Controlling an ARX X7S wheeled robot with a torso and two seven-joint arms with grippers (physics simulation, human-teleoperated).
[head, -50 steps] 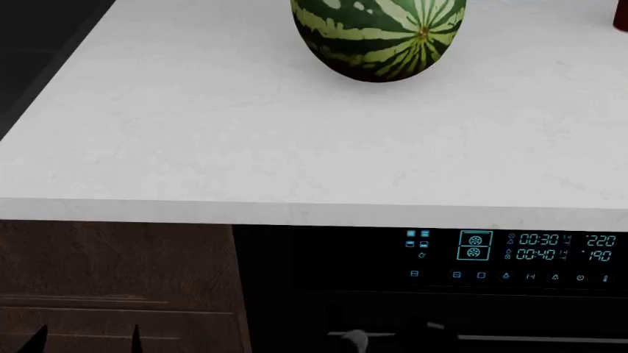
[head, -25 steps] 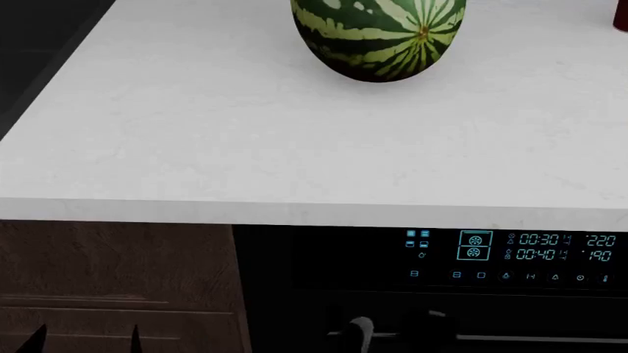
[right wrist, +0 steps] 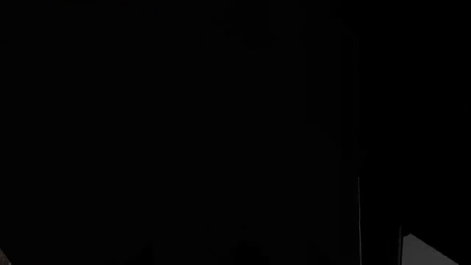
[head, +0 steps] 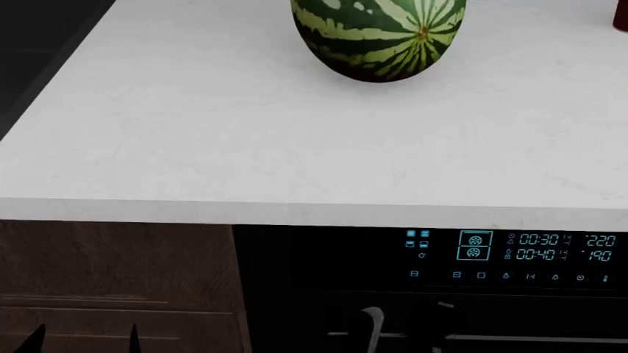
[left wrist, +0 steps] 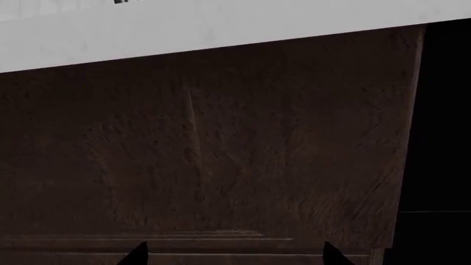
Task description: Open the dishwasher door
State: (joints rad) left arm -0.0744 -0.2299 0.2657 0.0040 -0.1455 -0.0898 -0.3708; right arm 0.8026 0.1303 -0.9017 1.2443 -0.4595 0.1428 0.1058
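Note:
The dishwasher door (head: 549,316) is a glossy black panel under the control strip (head: 510,254) with cyan digits. Its silver bar handle (head: 549,338) runs along the bottom edge of the head view. My right gripper (head: 405,327) stands in front of the door at the handle's left end, with a pale finger (head: 371,325) and a dark finger well apart, so it is open. The right wrist view is almost all black. My left gripper (head: 84,340) is open and empty in front of the brown cabinet door (left wrist: 220,165), with both tips showing in the left wrist view (left wrist: 231,255).
A white countertop (head: 196,132) overhangs the fronts, with a watermelon (head: 378,33) on it at the back. The dishwasher's black side edge (left wrist: 442,138) borders the brown cabinet.
My right gripper's fingers have risen and shifted a little right in front of the door, showing more above the handle. The left gripper and the door have not moved.

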